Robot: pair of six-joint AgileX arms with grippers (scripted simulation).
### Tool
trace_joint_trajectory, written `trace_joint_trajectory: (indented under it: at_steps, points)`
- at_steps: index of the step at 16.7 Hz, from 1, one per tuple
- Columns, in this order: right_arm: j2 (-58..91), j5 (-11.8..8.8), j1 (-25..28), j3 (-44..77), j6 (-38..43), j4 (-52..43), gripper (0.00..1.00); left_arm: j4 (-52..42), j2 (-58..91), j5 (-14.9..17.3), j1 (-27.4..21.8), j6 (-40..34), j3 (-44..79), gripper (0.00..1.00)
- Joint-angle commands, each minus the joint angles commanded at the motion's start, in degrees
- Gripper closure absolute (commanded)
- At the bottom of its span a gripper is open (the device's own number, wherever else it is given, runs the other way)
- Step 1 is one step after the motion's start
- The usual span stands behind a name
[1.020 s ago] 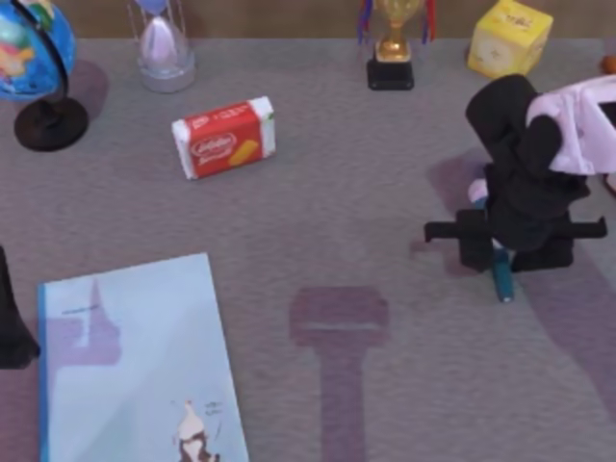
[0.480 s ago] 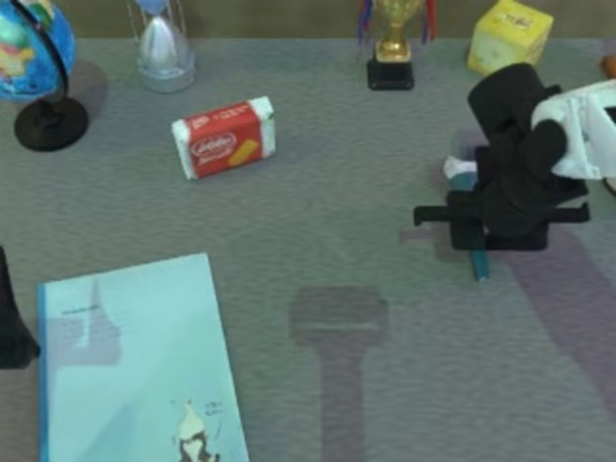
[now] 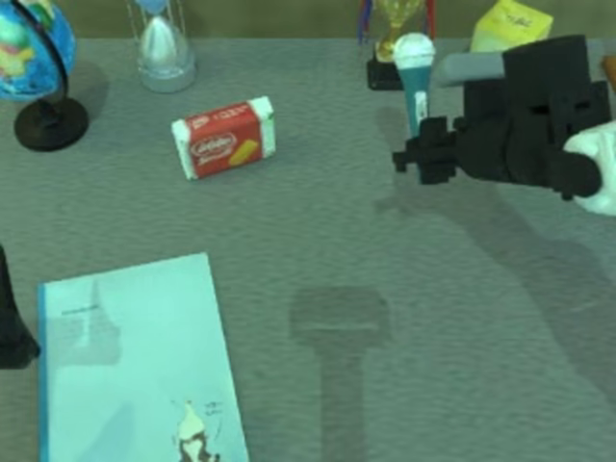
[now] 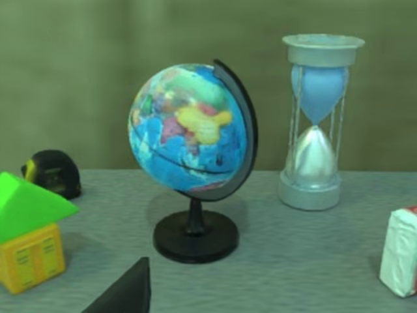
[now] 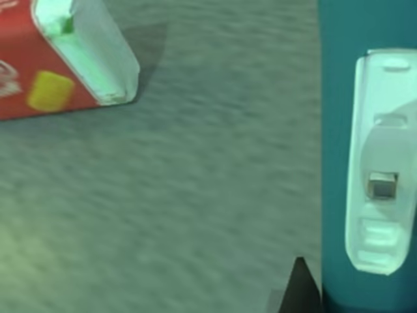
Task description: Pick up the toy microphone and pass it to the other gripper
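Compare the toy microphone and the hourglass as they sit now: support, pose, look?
Support: the toy microphone is held off the table by the right gripper; the hourglass stands on the table, untouched.
Look: the microphone is a slim teal handle with a round white head; the hourglass is a silver frame with a blue upper bulb and a silvery-white lower one.
Shared: both upright, near the table's far edge.

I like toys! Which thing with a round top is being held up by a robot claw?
The microphone, white head up, in the right gripper. The globe and hourglass just stand on the table.
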Motion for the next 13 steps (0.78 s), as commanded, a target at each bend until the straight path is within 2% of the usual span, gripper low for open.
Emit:
trace_joint_trajectory:
  at_steps: [4, 7, 10, 13]
  points:
    - [-5.38, -6.29, -0.22, -6.12, -4.83, 20.96, 1.00, 0.00, 0.00, 0.00, 0.00, 0.00, 0.00, 0.00]
    - [-9.40, -9.95, -0.37, -9.40, -7.87, 31.44, 1.00, 0.00, 0.00, 0.00, 0.00, 0.00, 0.00, 0.00]
    - [-12.22, -11.94, -0.54, -11.18, -9.66, 36.63, 1.00, 0.00, 0.00, 0.00, 0.00, 0.00, 0.00, 0.00]
    - [-12.55, -12.15, -0.56, -11.37, -9.86, 37.14, 1.00, 0.00, 0.00, 0.00, 0.00, 0.00, 0.00, 0.00]
